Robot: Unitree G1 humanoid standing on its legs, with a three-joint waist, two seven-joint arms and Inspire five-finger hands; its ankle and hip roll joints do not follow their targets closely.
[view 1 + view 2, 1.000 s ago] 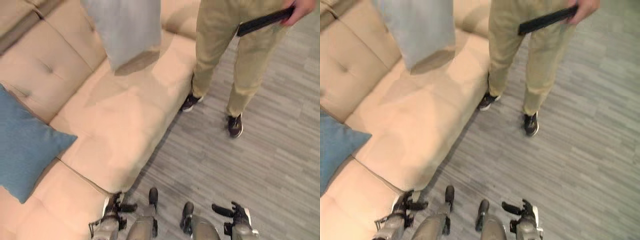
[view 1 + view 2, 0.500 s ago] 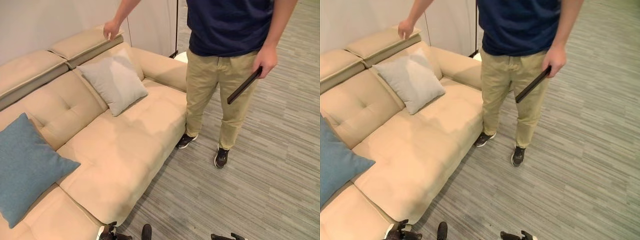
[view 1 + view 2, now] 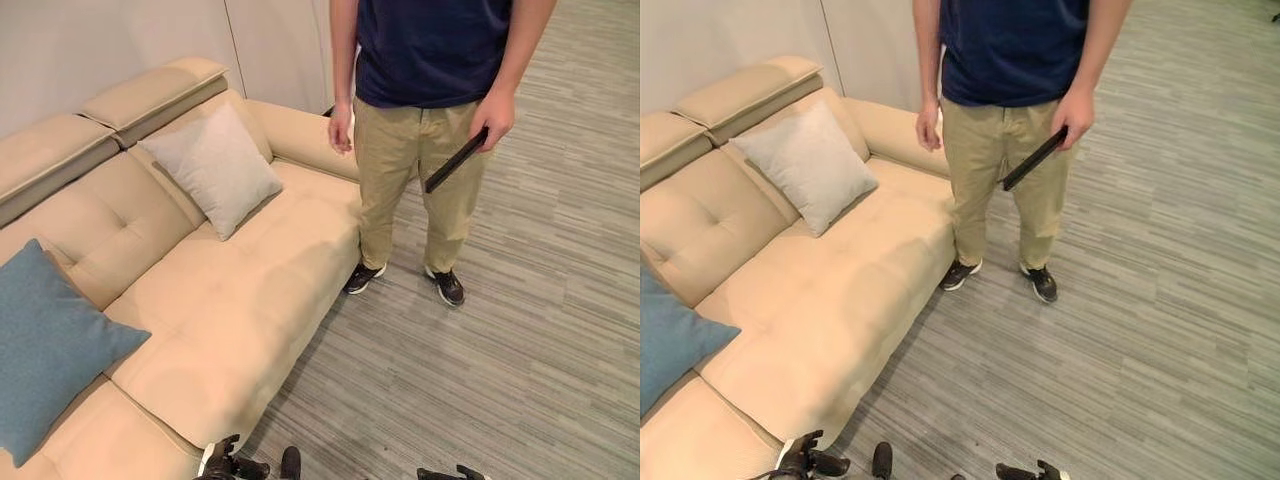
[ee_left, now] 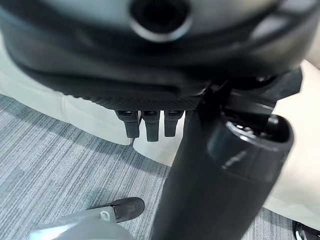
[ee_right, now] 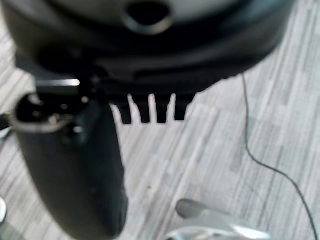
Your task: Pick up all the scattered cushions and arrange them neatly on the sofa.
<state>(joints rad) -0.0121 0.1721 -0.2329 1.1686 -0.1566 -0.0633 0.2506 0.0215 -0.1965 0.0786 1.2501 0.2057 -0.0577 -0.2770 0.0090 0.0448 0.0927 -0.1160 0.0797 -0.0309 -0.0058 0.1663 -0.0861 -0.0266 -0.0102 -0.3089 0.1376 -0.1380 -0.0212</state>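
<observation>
A light grey cushion (image 3: 212, 168) leans upright against the back of the beige sofa (image 3: 245, 300) near its far end. A blue cushion (image 3: 48, 345) leans on the sofa back at the near left. My left hand (image 3: 228, 468) hangs low by the sofa's front corner, open and holding nothing, its fingers (image 4: 147, 124) straight. My right hand (image 3: 447, 473) hangs low over the floor, also open and holding nothing, with its fingers (image 5: 150, 112) straight.
A person (image 3: 425, 120) stands on the grey plank floor (image 3: 520, 350) at the sofa's far end, close to the seat edge, with a dark flat object (image 3: 455, 160) in one hand. Open floor stretches to the right.
The camera has tilted up, so more of the sofa and the person shows. The person has taken a hand off the headrest, lowered it and shifted their feet.
</observation>
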